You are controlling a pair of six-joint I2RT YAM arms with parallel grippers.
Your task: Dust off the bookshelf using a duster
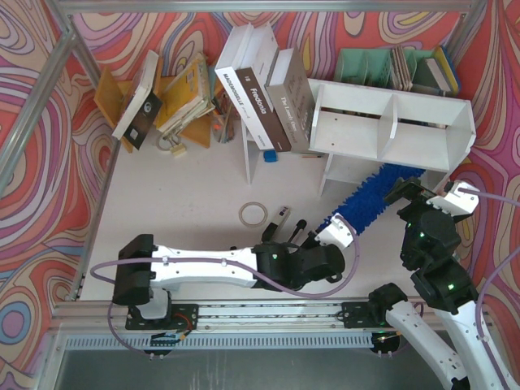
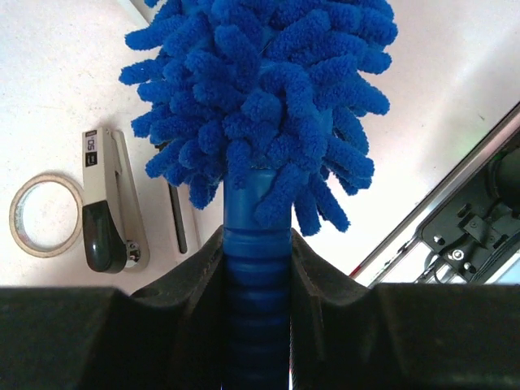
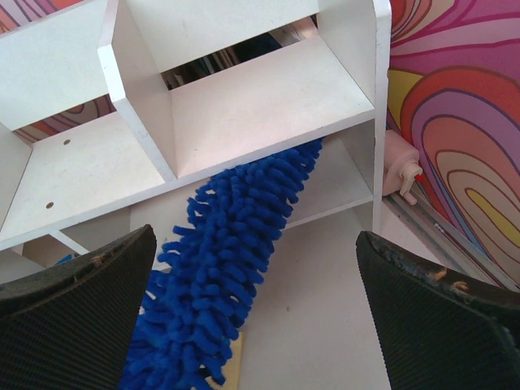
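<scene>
The white bookshelf (image 1: 390, 122) lies at the back right, its open compartments facing up (image 3: 244, 106). The blue fluffy duster (image 1: 375, 199) slants from the table's middle toward it. Its tip reaches under the shelf's lower board (image 3: 227, 244). My left gripper (image 1: 329, 231) is shut on the duster's ribbed blue handle (image 2: 257, 276), with the fluffy head (image 2: 268, 89) spreading out ahead of the jaws. My right gripper (image 1: 422, 193) hovers just in front of the bookshelf, wide open (image 3: 256, 309). The duster's head passes below it near the left finger, and nothing is gripped.
A tape ring (image 1: 253, 214) and a stapler (image 1: 280, 218) lie left of the duster's handle. Leaning books (image 1: 260, 89), a wooden rack (image 1: 162, 97) and a green file organizer (image 1: 366, 65) stand at the back. A pink bottle (image 3: 398, 166) sits beside the shelf's right end.
</scene>
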